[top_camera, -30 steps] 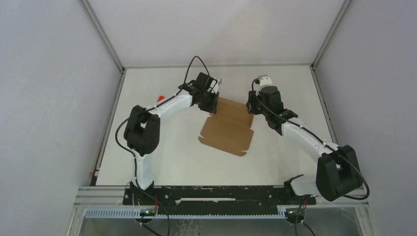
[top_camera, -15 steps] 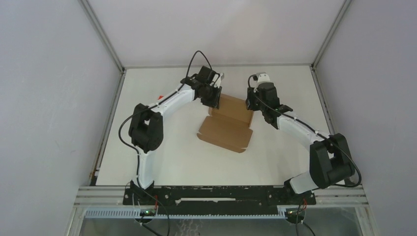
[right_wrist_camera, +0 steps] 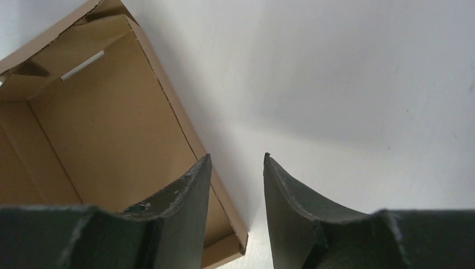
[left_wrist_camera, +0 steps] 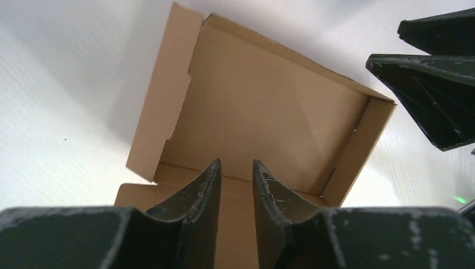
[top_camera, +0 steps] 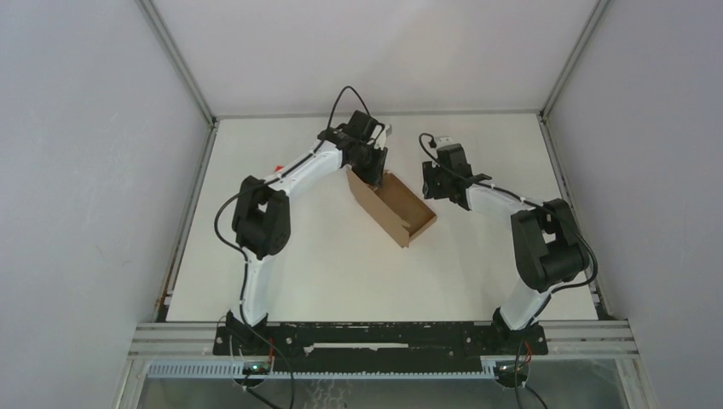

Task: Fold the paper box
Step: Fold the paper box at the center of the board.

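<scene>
At the far middle of the desk, seen from above, the paper box sits half-formed with its walls up. The left claw is at its far-left corner and the right claw just beside its right end.

From the left wrist, the jaws stand narrowly apart over a brown panel; whether they grip it I cannot tell.

From the right wrist, the claw gapes empty by the box's right wall.

The cardboard looks light, thin and springy at the creases, so pinch wall edges or flaps gently.

Brown cardboard box, half-formed: open top, side walls up, left flap raised. Sits diagonally, mid-worktop.
</scene>
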Tool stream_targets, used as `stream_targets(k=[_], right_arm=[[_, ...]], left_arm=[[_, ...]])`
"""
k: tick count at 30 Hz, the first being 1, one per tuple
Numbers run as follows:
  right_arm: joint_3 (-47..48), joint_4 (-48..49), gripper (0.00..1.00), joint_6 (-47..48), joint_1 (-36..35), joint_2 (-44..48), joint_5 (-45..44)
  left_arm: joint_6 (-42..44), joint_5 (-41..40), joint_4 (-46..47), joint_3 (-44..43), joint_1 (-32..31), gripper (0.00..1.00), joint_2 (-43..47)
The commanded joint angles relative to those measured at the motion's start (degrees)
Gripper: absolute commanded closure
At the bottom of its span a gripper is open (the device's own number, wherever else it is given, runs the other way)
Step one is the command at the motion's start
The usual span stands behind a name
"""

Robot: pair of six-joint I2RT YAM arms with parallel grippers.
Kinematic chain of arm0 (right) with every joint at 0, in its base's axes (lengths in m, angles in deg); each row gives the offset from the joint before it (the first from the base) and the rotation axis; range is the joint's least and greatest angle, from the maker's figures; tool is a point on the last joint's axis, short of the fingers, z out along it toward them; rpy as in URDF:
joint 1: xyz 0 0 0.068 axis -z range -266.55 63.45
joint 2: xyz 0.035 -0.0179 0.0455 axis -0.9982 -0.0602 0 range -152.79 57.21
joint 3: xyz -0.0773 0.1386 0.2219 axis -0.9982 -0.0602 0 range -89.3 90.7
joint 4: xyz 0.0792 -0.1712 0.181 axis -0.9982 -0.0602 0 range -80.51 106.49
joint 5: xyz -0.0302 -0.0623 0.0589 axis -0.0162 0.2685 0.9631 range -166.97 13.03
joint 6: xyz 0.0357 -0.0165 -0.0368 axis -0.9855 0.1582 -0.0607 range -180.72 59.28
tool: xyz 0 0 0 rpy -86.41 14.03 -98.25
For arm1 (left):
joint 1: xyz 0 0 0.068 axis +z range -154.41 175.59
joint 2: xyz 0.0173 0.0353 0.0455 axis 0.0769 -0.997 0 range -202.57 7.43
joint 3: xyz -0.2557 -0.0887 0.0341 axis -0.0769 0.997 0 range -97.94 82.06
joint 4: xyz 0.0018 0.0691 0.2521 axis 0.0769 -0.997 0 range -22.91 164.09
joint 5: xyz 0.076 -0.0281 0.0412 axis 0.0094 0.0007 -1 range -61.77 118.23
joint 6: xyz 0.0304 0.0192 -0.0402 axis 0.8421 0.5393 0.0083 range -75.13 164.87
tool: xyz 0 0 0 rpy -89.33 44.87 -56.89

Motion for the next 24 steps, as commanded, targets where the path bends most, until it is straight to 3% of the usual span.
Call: stream_targets(k=[1,11,17,24], right_arm=[[3.42,-0.28,0.52,-0.52,0.79,0.38,2.73],[6.00,-9.35,0.49,-0.67,2.29,5.64,9.23],[7.01,-11.21,0.50,-1.43,3.41,0.87,9.09],[6.48,-11.72,0.50,-3.00,2.76,-1.96,7.64]], left_arm=[[1.31,3.30,-1.00,-4.29,0.82,0.68,0.71],[2.17,5.44,-7.77,-14.89,2.95,0.67,1.92],[-3.22,-1.82,0.37,-2.22,3.48,0.69,12.40],[-7.32,-13.60,2.01,8.12,3.60,0.66,26.52]])
